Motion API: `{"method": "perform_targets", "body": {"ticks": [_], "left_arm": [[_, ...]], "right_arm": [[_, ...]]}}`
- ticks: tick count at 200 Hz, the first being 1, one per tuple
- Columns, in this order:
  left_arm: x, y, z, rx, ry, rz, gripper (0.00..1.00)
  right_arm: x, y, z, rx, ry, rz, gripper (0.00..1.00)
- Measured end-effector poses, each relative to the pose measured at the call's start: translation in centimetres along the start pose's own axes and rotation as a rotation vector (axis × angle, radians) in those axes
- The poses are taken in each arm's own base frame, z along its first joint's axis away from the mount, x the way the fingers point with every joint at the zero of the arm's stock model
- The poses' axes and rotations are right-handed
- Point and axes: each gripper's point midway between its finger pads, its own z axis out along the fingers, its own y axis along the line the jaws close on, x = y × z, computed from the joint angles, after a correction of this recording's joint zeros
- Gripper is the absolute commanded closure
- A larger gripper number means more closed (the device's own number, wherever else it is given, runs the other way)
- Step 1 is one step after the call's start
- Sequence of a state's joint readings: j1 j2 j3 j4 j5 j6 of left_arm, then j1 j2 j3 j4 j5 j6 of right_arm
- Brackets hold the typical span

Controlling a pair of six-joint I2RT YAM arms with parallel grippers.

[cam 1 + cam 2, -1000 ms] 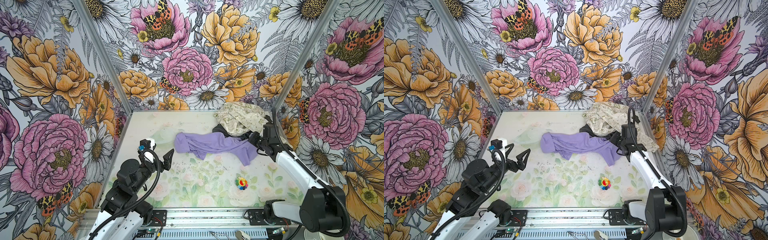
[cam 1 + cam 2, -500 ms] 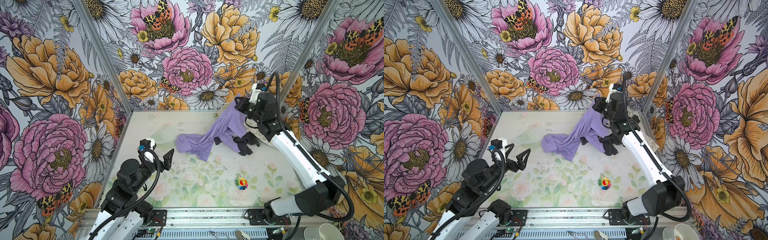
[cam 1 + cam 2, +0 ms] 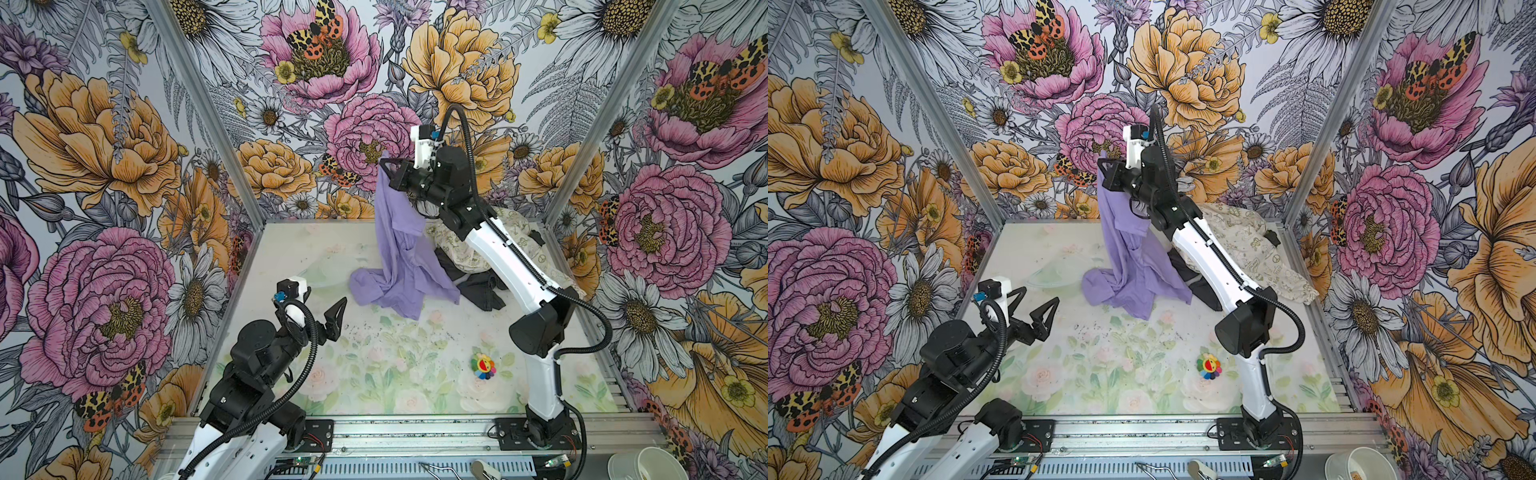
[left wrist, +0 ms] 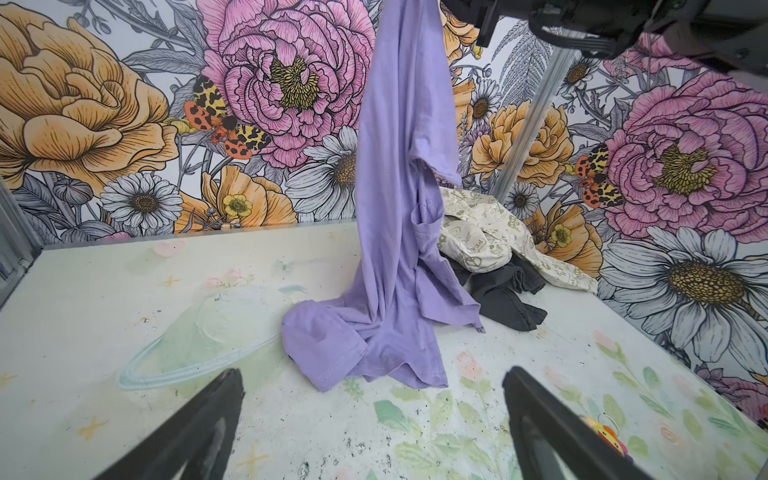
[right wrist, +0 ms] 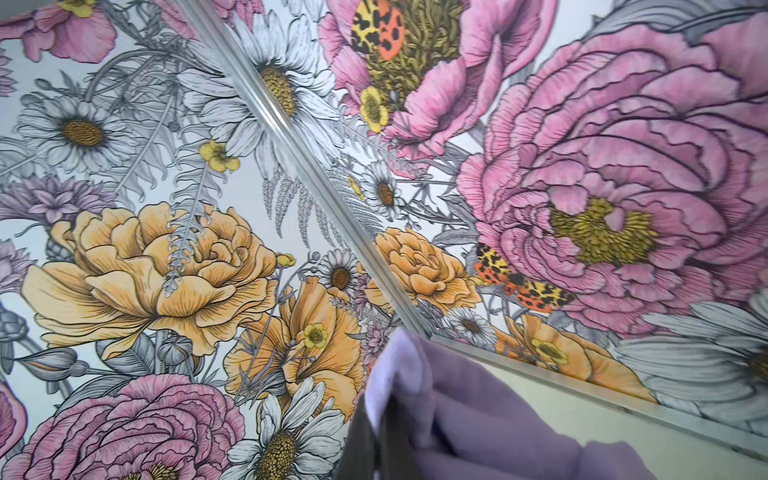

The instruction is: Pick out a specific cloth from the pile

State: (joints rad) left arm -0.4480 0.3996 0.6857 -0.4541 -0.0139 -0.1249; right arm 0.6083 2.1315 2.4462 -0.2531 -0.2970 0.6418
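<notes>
Bold floral wallpaper (image 3: 104,145) of pink and orange blooms covers three walls around a pale table (image 3: 291,249) printed with faint green leaves and roses.

Both top views show two robot arms, white with black joints, mounted at the near edge. The right gripper (image 3: 385,165) is raised high over the far middle of the table. It is pinched tight on the top end of the plain lavender-purple soft cloth (image 3: 399,249). The cloth hangs straight down as a long drape, and its lower end is bunched on the table, centre-far.

The left gripper (image 3: 1040,294) hovers over the near left with its two black fingers (image 4: 216,399) spread wide and holding nothing.

The pile (image 4: 486,249) lies in the far right corner. Three garments are present:
- the lifted lavender one
- a crumpled cream cloth with olive-green prints (image 3: 517,226)
- a plain black cloth (image 3: 482,291), lying partly under the cream one and just beside the lavender hem

One small rainbow-petalled flower toy (image 3: 483,366) lies alone on the near right.

The left wrist view faces the hanging cloth across the table. The top of the cloth and the grip run out of frame, and the toy is partly hidden behind the right finger.

The right wrist view shows mostly wallpaper and a metal corner post. Only a fold of lavender fabric clamped between dark jaws shows, at the frame's edge.

In the top views the right arm crosses the cream cloth and hides part of it. Whether the lavender hem touches the black cloth is hard to make out.
</notes>
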Motion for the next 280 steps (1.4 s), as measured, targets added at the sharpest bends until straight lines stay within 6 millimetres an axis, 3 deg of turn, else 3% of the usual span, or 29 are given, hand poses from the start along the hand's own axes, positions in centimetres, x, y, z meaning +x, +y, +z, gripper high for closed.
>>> {"method": "perform_targets", "body": {"ticks": [30, 68, 109, 134, 167, 190, 210, 224, 242, 256, 280], "left_arm": [[0.0, 0.0, 0.0, 0.001, -0.001, 0.000, 0.01], [0.0, 0.0, 0.0, 0.002, 0.000, 0.000, 0.01], [0.0, 0.1, 0.1, -0.004, -0.004, -0.001, 0.01], [0.0, 0.1, 0.1, -0.003, -0.004, -0.001, 0.01], [0.0, 0.1, 0.1, -0.003, -0.004, -0.001, 0.01], [0.0, 0.1, 0.1, -0.004, -0.004, -0.001, 0.01], [0.0, 0.2, 0.1, -0.008, -0.005, -0.002, 0.01], [0.0, 0.3, 0.1, -0.009, -0.007, -0.002, 0.01], [-0.1, 0.3, 0.0, -0.012, -0.011, -0.003, 0.01], [-0.2, 0.5, -0.2, -0.018, -0.019, -0.003, 0.01], [-0.4, 1.0, -0.4, -0.048, -0.033, -0.011, 0.01]], "right_arm": [[1.0, 4.4, 2.0, -0.128, -0.009, -0.027, 1.00], [1.8, 8.3, 2.0, -0.209, -0.007, -0.065, 1.00], [3.1, 8.9, 2.2, -0.246, 0.037, -0.077, 1.00], [6.8, 6.8, 3.0, -0.215, 0.137, -0.065, 1.00], [15.9, 0.7, 3.5, -0.080, 0.355, -0.048, 1.00], [22.5, -4.0, 2.0, 0.044, 0.511, -0.049, 0.97], [27.0, -6.8, -0.4, 0.121, 0.625, -0.049, 0.89], [29.0, -7.8, -2.1, 0.150, 0.682, -0.050, 0.81], [30.5, -8.4, -4.3, 0.166, 0.732, -0.061, 0.56], [30.9, -8.5, -5.8, 0.173, 0.754, -0.072, 0.40], [30.8, -8.8, -8.6, 0.188, 0.770, -0.096, 0.25]]}}
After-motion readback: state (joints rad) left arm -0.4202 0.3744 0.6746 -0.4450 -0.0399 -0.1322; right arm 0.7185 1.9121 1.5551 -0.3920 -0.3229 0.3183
